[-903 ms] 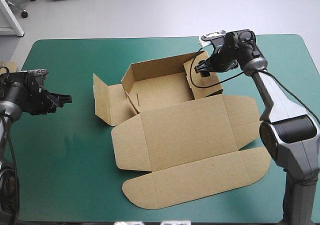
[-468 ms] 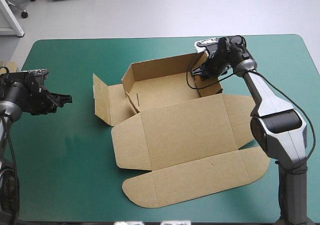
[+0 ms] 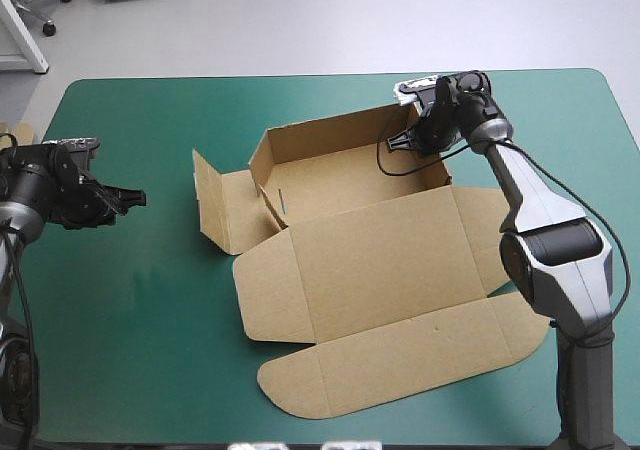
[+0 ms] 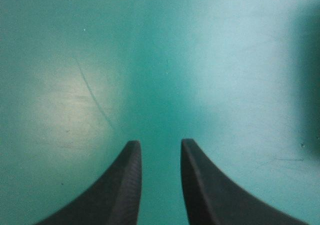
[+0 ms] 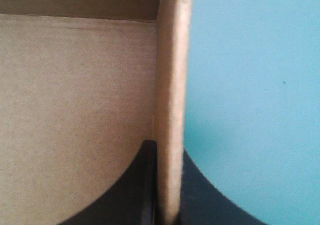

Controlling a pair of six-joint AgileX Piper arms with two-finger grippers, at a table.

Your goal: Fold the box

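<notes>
From above, you see the box in the middle of the teal-green surface. Its tray sits toward the far edge with the back and side walls raised. The lid lies flat toward the near edge. A loose flap stands up just left of the tray. Your right claw is at the tray's far right corner, on the right wall. Your left claw hangs near the left edge, well apart from the box.

In the left wrist view, its black fingers stand a little apart, with only the bare surface ahead of them.

In the right wrist view, the fingers are clamped on the upright brown wall, one inside the tray and one outside. The tray floor lies on one side of the wall, bare surface on the other.
</notes>
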